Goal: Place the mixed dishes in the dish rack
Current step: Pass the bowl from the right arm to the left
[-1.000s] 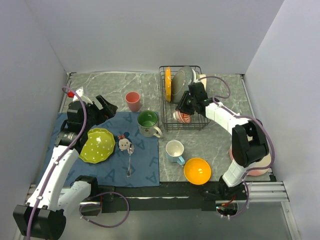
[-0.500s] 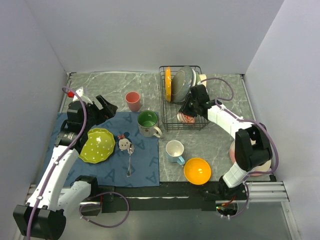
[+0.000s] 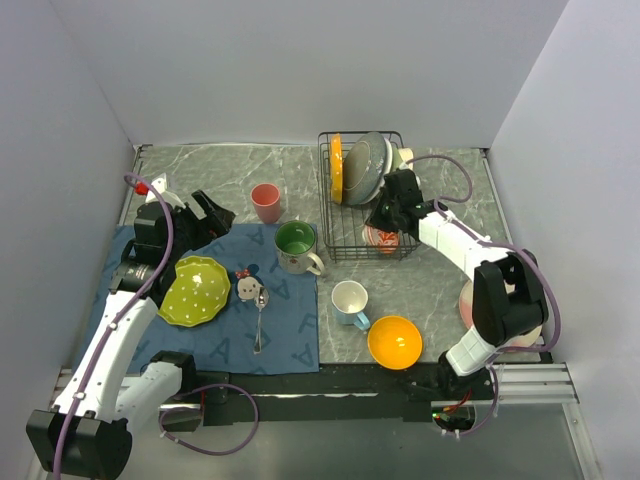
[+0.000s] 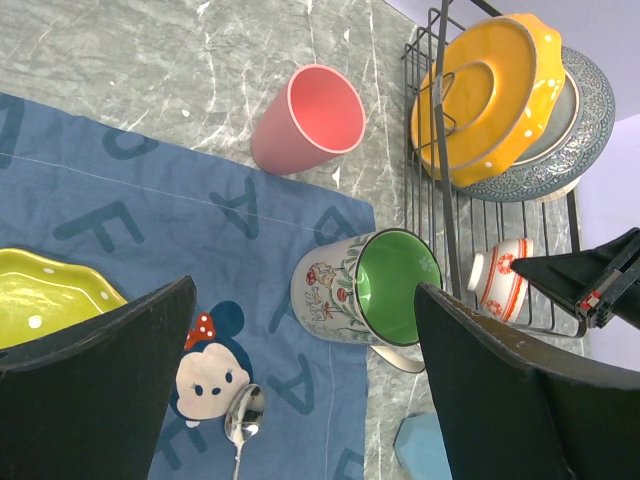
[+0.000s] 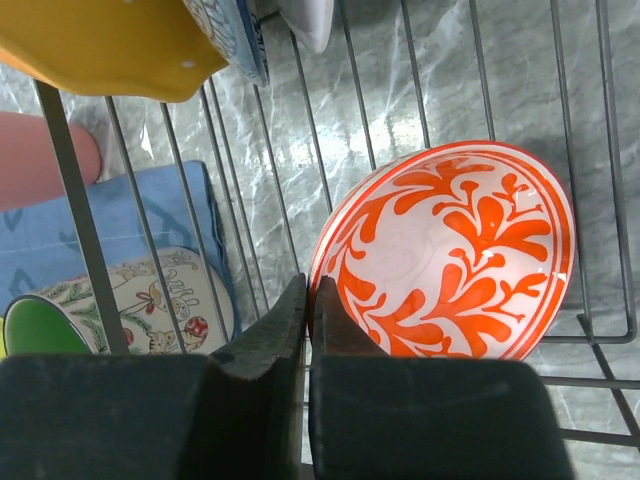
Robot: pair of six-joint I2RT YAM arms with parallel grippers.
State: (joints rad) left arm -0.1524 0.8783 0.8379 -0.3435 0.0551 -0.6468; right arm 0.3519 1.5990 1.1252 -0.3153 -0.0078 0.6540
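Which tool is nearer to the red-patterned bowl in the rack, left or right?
Right. The right tool sits at the bowl's rim, over the rack; the left tool is far off, over the blue mat.

Blue lettered mat (image 3: 290, 330), metal spoon (image 3: 259, 322) on it, Minnie Mouse trinket (image 3: 247, 287) beside

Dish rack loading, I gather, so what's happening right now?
The right pincer is shut on the rim of the red-patterned bowl, which lies in the dish rack with an orange plate and a grey plate standing in its slots. The left pincer hangs open over the far edge of the blue mat. The pink cup, green-lined mug, lime-green plate, white mug and orange bowl sit outside the rack.
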